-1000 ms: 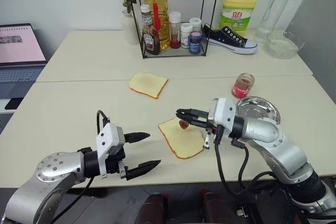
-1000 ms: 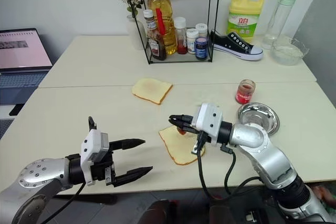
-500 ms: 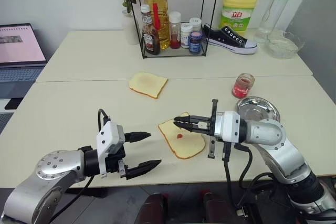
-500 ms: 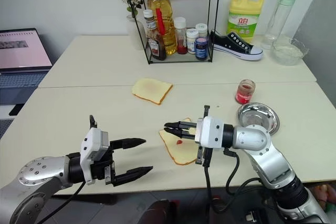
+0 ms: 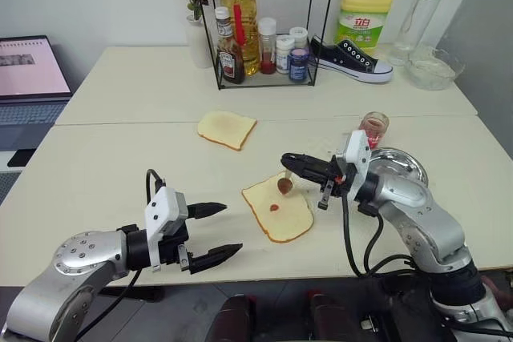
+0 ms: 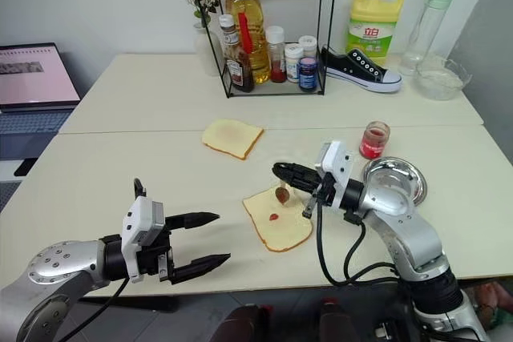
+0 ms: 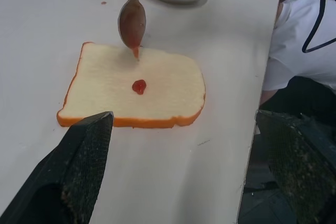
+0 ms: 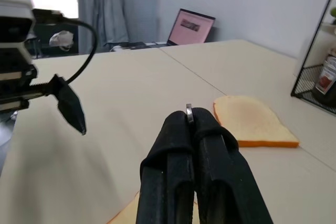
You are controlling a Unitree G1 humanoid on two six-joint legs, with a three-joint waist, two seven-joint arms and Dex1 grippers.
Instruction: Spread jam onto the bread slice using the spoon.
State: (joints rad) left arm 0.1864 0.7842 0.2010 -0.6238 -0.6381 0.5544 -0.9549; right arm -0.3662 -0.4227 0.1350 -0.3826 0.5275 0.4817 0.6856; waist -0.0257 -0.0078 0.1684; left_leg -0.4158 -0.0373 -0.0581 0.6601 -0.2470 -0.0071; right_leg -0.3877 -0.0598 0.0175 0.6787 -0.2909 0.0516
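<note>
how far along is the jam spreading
Done: one small jam dab sits mid bread slice, unspread. In hand: the right gripper is shut on the spoon, whose jam-coated bowl hangs just above the slice's far edge. The left gripper waits open, apart from the slice. Left: smearing the jam over the slice, most of which is bare.

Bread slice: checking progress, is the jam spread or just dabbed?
Just dabbed: the bread slice bears one small jam blob; otherwise bare.
</note>
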